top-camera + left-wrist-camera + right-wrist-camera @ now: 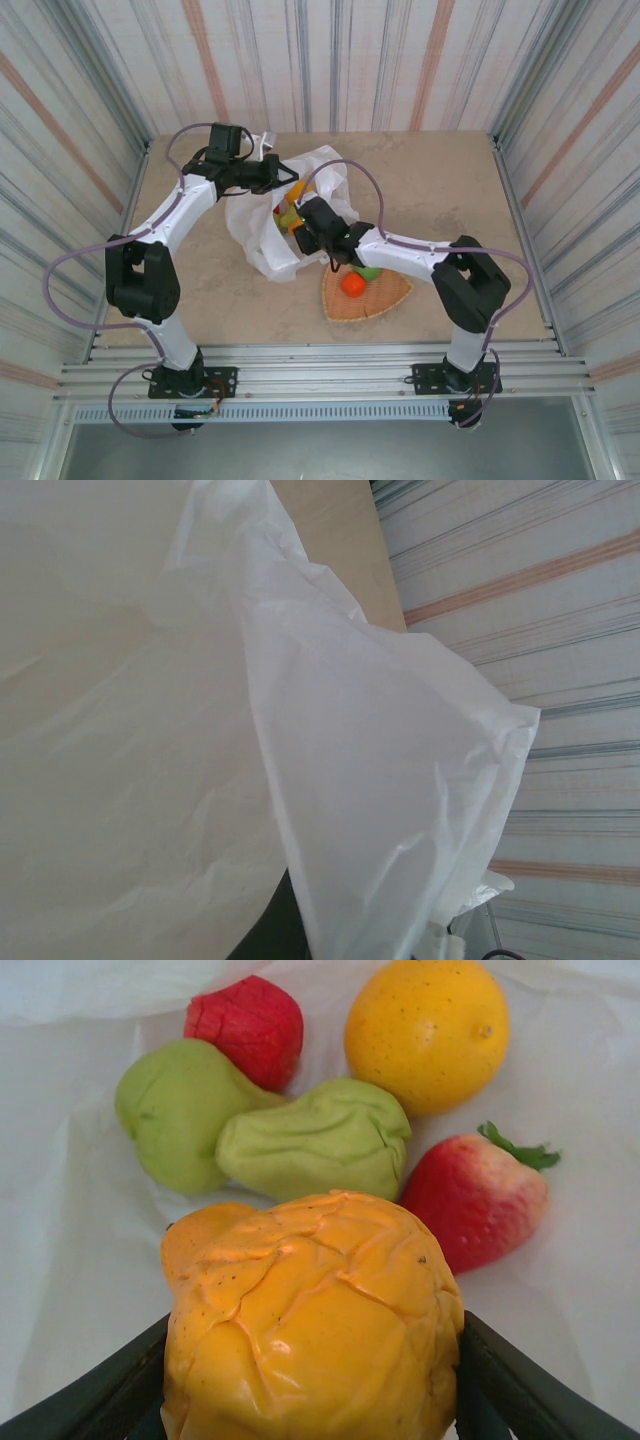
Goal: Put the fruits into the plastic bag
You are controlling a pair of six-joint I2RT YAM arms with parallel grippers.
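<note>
On the table [200, 290], the plastic bag [262, 240] has its rim pinched by the fully closed left gripper [268, 178], probably to keep the mouth open. Beside it, the woven tray [395, 296] carries two fruits [352, 284]. Five more lie inside the bag. The right gripper [300, 226], jaws partly apart, clamps one yellow-orange fruit [310, 1320] above them.

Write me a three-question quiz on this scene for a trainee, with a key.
1. True or false: the woven tray holds no fruit.
2. Between the fingers of the right gripper sits: A a strawberry, B a wrinkled orange fruit, C a green fruit.
3. In the right wrist view, how many loose fruits lie in the plastic bag beyond the held one?
Key: 1 false; 2 B; 3 five.
</note>
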